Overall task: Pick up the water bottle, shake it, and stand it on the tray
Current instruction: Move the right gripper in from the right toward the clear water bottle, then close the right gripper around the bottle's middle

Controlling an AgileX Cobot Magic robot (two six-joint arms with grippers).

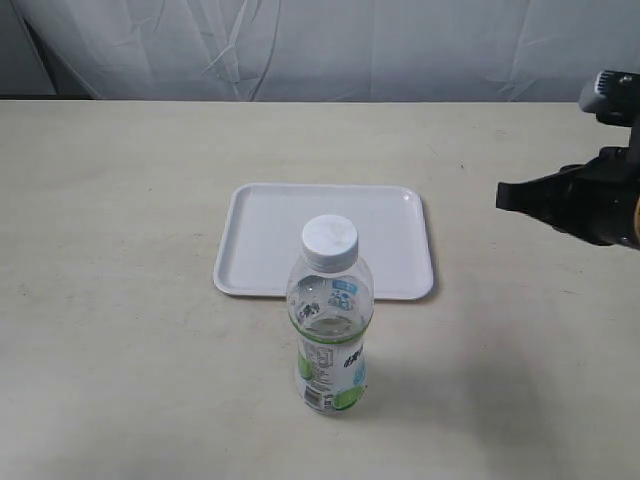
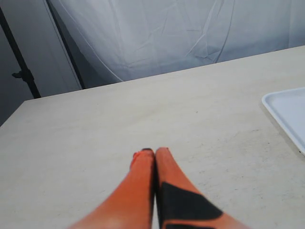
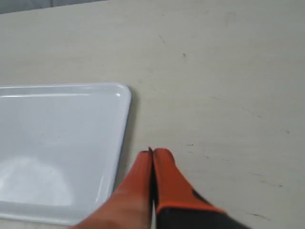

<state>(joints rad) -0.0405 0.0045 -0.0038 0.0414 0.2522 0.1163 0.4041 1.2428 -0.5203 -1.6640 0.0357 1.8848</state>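
The water bottle [image 1: 331, 320], clear with a white cap and a green, white and light-blue label, stands upright on the table just in front of the tray [image 1: 262, 250]. That tray is flat, white and holds nothing. My right gripper [image 1: 508, 197] hovers at the right side of the exterior view, beyond the tray's right edge, its tip pointing left. In the right wrist view its orange fingers [image 3: 152, 153] are pressed together with nothing between them, next to the tray's corner [image 3: 119, 95]. My left gripper [image 2: 151, 152] is shut and empty over bare table; the tray's edge [image 2: 286, 107] shows nearby.
A pale wrinkled curtain [image 1: 320, 45] hangs behind the table's far edge. A dark stand [image 2: 21, 74] is visible off the table in the left wrist view. The beige tabletop [image 1: 120, 300] spreads wide on both sides of the tray.
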